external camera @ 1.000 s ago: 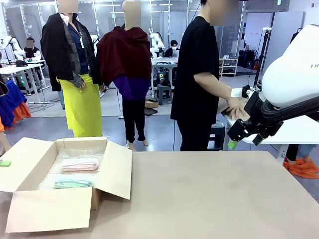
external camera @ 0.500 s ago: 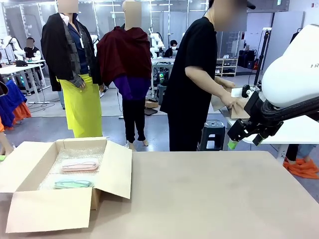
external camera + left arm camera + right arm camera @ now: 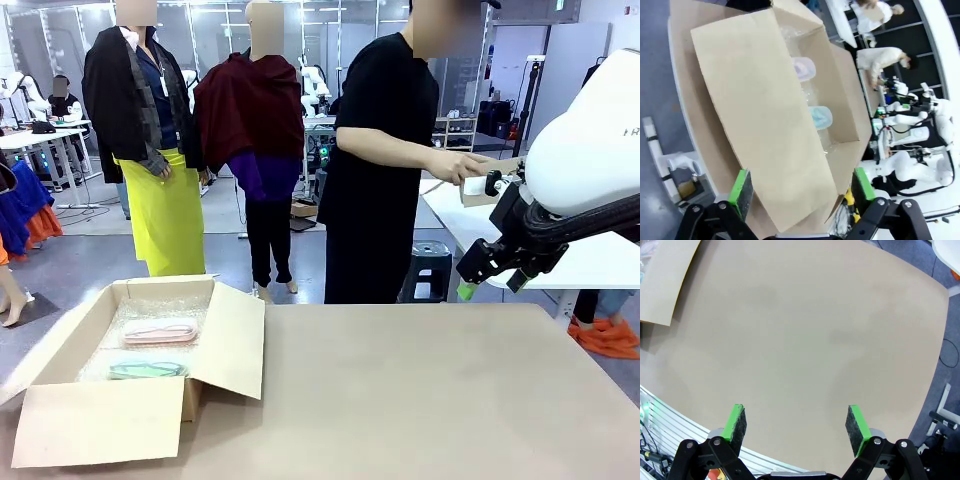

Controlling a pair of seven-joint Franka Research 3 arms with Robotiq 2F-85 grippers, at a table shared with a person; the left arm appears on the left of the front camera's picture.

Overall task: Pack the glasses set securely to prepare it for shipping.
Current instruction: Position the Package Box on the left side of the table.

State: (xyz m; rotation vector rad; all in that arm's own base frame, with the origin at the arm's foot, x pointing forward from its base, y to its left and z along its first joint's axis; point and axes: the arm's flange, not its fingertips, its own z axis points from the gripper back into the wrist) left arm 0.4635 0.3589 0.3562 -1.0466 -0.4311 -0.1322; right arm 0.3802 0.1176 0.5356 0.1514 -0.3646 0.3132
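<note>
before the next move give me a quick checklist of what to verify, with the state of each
1. Both cases in the box: ok. The pink case and the mint case lie side by side in the cardboard box.
2. Padding under the cases: ok, bubble wrap lines the box.
3. Padding over the cases: not ok, their tops are bare.
4. Flaps shut: not ok, the box stands open.
5. Pincers free: ok. The left pincer is open beside the box, the right pincer open over the bare table.
6. Person clear of the box: ok, standing beyond the far edge, hands toward a side table.
</note>
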